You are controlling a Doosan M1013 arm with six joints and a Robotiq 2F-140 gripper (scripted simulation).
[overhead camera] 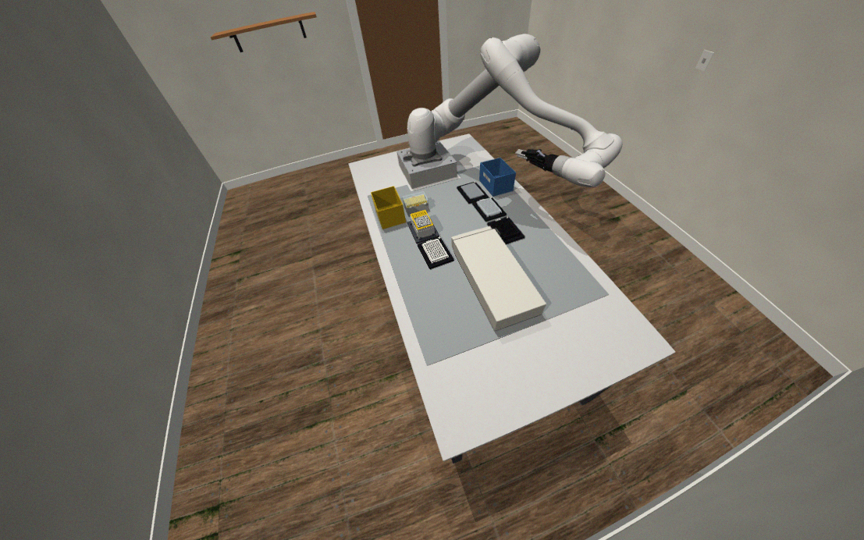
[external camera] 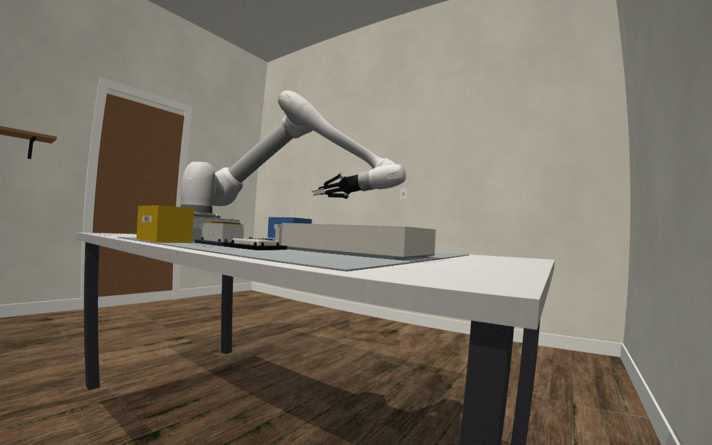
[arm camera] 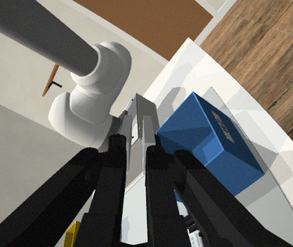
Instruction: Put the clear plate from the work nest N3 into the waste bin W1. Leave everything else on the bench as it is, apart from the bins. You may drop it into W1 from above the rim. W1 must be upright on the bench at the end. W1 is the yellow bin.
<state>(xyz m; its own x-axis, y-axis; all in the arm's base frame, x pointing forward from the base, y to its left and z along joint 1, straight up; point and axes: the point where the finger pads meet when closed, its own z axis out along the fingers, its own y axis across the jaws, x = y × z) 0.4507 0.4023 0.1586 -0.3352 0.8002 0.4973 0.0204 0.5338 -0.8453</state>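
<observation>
The black two-finger end effector (overhead camera: pixel 522 154) hangs in the air off the bench's long edge on the blue-bin side, near the corner by the arm's base, well above the white rectangular bench (overhead camera: pixel 556 349). Its fingers are pressed nearly together with nothing between them; the wrist view shows the two pads (arm camera: pixel 106 183) close alongside each other, pointing toward the open-topped blue plastic bin (overhead camera: pixel 496 175).

Three black work nests lie in a row on the grey mat (overhead camera: pixel 448 308) just beside the blue bin. A pale, clear plate (overhead camera: pixel 488 207) rests in the middle nest of that row, untouched and well apart from the end effector; no nest labels are legible.

The open-topped yellow waste bin (overhead camera: pixel 387 205) stands upright near the opposite long edge, beside the yellow tip racks (overhead camera: pixel 421 220). A long cream rectangular box (overhead camera: pixel 499 275) lies along the middle of the mat.
</observation>
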